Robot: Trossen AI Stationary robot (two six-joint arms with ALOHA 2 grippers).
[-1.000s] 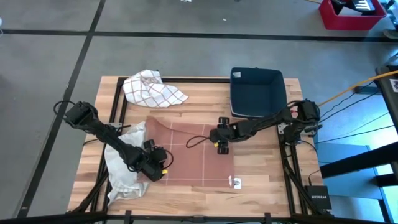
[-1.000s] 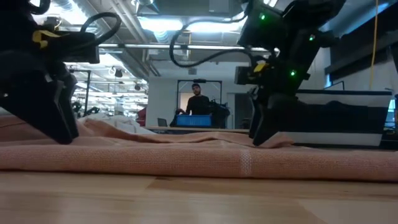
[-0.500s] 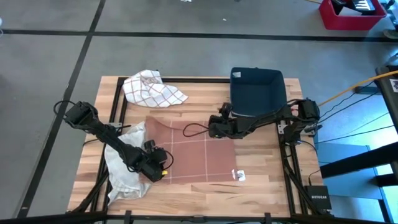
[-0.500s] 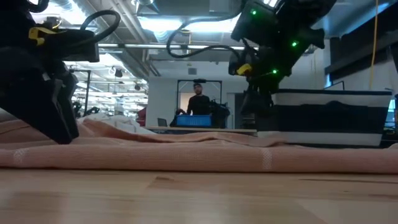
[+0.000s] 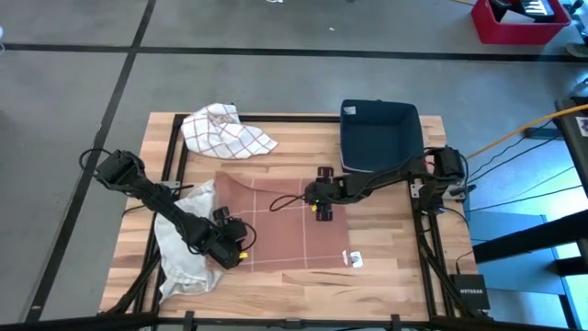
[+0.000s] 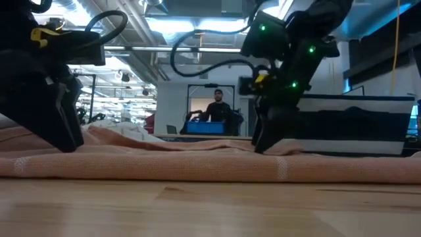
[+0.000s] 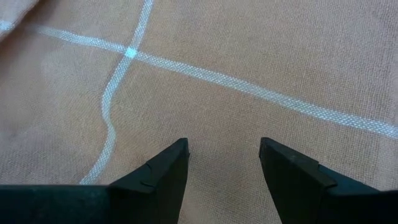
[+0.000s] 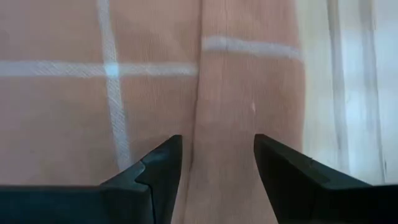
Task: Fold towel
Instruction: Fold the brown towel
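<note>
**Both claws down on the towel**

On the wooden bench point(image 5: 386, 248) the salmon towel point(image 5: 276, 230) lies spread. Both arms reach inward, low. Left claw point(image 5: 241, 254) rests at its near-left edge, fingers apart; right claw point(image 5: 319, 204), fingers apart, presses its far-right part.

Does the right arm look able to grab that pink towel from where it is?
Probably yes. The right gripper sits low over the pink towel with its fingers open, and nothing lies between them and the cloth.

White cloth point(image 5: 184, 253) partly hidden under left arm point(image 5: 175, 219).
</note>
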